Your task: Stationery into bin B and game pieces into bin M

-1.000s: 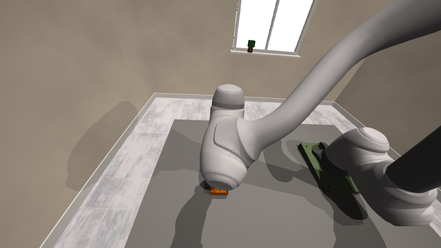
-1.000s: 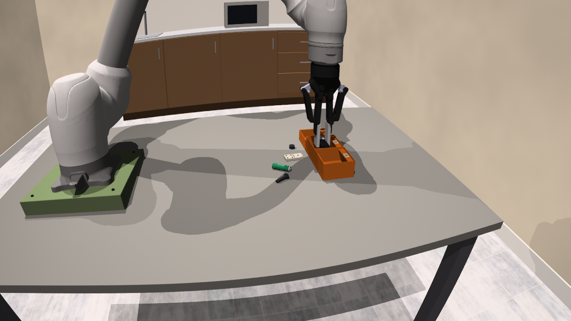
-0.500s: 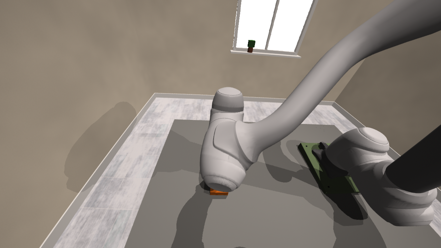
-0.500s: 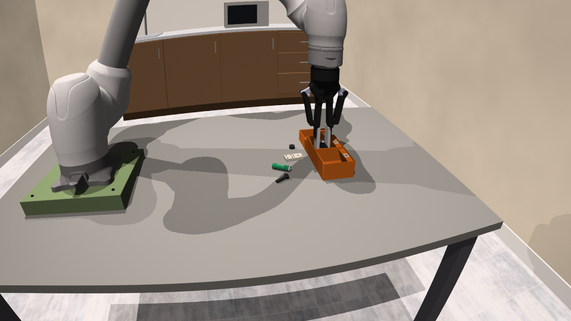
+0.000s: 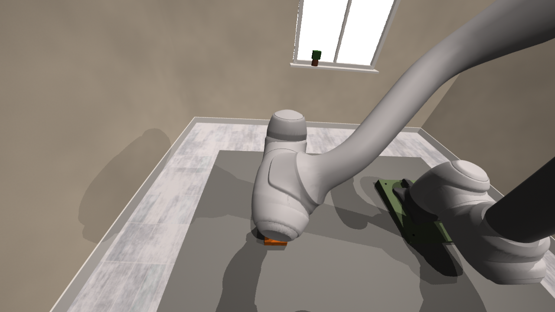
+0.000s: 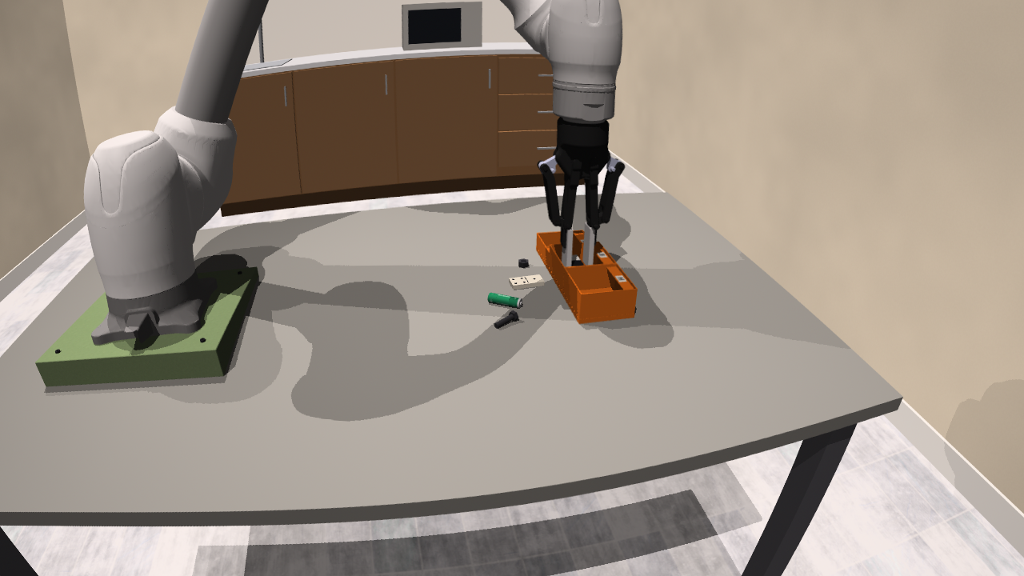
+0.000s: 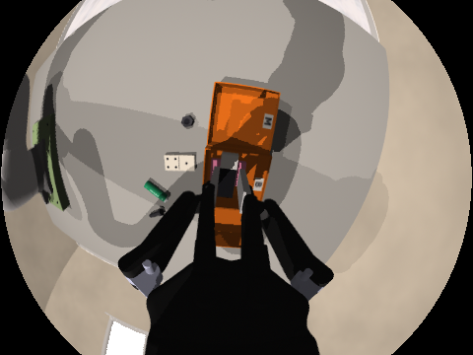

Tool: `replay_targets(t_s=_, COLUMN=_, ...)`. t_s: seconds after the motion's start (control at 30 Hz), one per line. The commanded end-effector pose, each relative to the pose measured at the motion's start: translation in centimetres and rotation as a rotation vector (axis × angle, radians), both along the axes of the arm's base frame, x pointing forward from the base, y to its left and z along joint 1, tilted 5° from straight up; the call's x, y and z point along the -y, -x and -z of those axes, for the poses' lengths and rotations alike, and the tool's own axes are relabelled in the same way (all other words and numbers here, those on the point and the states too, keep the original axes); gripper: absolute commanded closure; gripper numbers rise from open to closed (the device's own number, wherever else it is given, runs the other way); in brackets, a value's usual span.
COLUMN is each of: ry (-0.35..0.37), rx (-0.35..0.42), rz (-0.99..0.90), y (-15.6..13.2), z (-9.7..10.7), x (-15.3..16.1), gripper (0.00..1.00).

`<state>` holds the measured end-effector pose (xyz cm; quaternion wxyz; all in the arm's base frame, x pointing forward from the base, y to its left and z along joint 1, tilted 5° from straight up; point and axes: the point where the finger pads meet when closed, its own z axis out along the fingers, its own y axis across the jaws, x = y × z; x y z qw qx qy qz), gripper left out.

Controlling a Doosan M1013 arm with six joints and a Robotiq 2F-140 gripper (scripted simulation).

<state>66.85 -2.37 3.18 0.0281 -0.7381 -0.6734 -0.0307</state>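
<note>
The top view hangs high behind the arm, tilted down toward a window wall, with part of the counter (image 5: 349, 271) hidden by the arm's bulk. The exterior view stands off the counter's opposite side, facing kitchen cabinets, and takes in the whole surface. The wrist view looks straight down between the pincer (image 7: 229, 185) linkages, close, through a fisheye. All three share the orange bins (image 6: 598, 286).
</note>
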Motion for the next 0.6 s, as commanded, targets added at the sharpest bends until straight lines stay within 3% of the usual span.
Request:
replay_targets(t_s=0.0, ry=0.0, rx=0.0, rz=0.0, y=0.0, z=0.0, x=0.0, gripper=0.82)
replay_targets(t_s=0.57, ry=0.0, rx=0.0, rz=0.0, y=0.0, z=-1.6, x=0.1, gripper=0.82)
